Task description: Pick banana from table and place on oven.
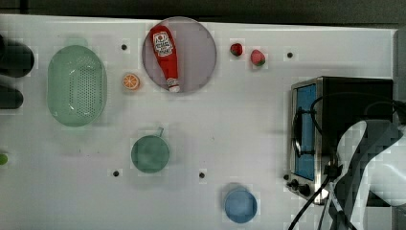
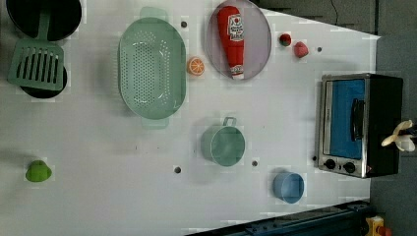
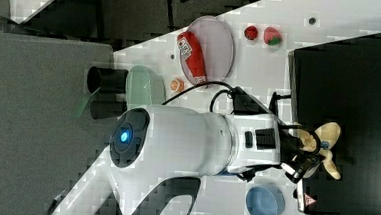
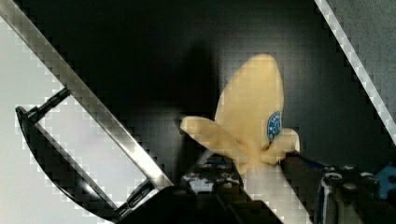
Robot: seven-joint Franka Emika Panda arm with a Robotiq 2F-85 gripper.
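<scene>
The pale-yellow banana [image 4: 252, 116] with its splayed peel flaps is held above the black top of the oven [image 4: 140, 46]. It shows over the oven [image 2: 344, 123] near the left view's right edge, banana [image 2: 401, 137]. My gripper [image 4: 266, 182] straddles the banana's lower end, its jaws holding it on both sides. From the right view, the gripper [image 3: 308, 155] reaches over the oven [image 3: 350, 87] with the banana [image 3: 326, 146]. My arm [image 1: 368, 163] covers part of the oven [image 1: 344, 96] on the white table [image 1: 215, 124].
A ketchup bottle [image 1: 165, 55] lies on a round plate [image 1: 198, 48]. An orange slice [image 1: 130, 81], a green colander [image 1: 76, 85], a green cup [image 1: 150, 153], a blue cup [image 1: 240, 205] and two strawberries [image 1: 257, 57] stand on the table. Cables [image 1: 316, 201] trail past the oven's knobs.
</scene>
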